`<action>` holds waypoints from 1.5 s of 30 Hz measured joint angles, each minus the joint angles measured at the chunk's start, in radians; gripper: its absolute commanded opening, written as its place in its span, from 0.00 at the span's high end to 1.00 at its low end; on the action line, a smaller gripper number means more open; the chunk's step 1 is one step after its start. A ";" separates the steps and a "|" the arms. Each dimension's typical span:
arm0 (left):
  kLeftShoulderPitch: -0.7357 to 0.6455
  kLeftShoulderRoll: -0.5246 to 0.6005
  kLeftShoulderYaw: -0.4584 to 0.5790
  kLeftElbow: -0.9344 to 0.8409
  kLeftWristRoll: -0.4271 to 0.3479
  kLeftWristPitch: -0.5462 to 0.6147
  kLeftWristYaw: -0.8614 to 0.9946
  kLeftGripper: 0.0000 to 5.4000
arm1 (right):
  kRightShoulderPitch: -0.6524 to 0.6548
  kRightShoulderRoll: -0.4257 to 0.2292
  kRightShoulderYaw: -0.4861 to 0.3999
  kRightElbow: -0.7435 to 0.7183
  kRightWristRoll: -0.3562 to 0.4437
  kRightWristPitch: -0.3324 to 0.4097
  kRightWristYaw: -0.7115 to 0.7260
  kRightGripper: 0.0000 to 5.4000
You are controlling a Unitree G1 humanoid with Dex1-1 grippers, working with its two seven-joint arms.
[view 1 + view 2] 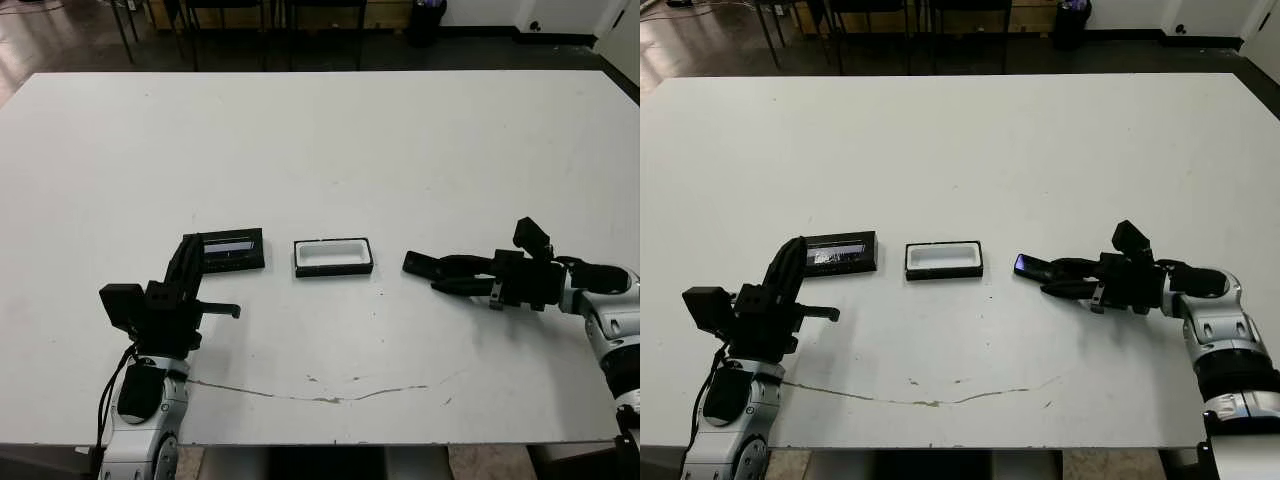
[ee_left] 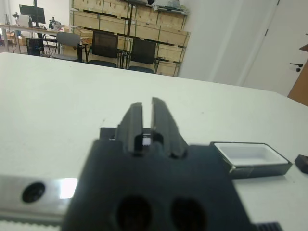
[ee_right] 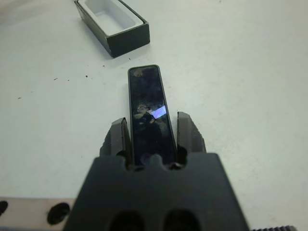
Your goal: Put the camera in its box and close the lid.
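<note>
- The right gripper (image 3: 153, 137) is closed on the camera (image 3: 149, 113), which sticks out forward, just beside the open box (image 1: 944, 260) on the table (image 1: 320, 140).
- To do well, I think: bring it level over the white lining, long sides parallel, then release low.
- The left gripper (image 2: 151, 127), almost closed and empty, waits at the lid (image 1: 232, 248).

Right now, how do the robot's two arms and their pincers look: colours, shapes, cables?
Both arms have silver-grey rounded forearm shells and blocky black wrist units. The left pincer and the right pincer each have two slim black fingers rising from a black body with round holes. A black cable runs beside the left forearm, and a small black box sits on each wrist.
</note>
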 measured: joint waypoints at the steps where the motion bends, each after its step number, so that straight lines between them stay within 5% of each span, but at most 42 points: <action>1: 0.000 -0.001 0.000 0.000 0.000 0.000 0.001 1.00 | -0.002 -0.001 0.000 0.004 0.000 0.003 0.005 0.92; 10: 0.000 -0.004 -0.001 0.000 -0.001 0.001 0.001 1.00 | -0.028 0.013 -0.081 0.095 0.075 0.026 0.071 0.93; 20: -0.003 -0.007 -0.001 0.000 -0.002 0.005 0.001 1.00 | -0.213 0.073 -0.138 0.029 0.133 0.096 0.038 0.93; 27: -0.002 -0.023 -0.010 -0.007 -0.002 0.015 0.003 1.00 | -0.394 0.166 -0.021 0.133 0.036 0.095 0.066 0.93; 32: 0.000 -0.034 -0.024 -0.021 0.002 0.022 0.021 1.00 | -0.432 0.216 0.108 0.050 -0.071 0.140 0.070 0.93; 45: 0.008 -0.047 -0.026 -0.034 -0.017 0.035 0.025 1.00 | -0.434 0.235 0.264 -0.016 -0.205 0.193 0.070 0.93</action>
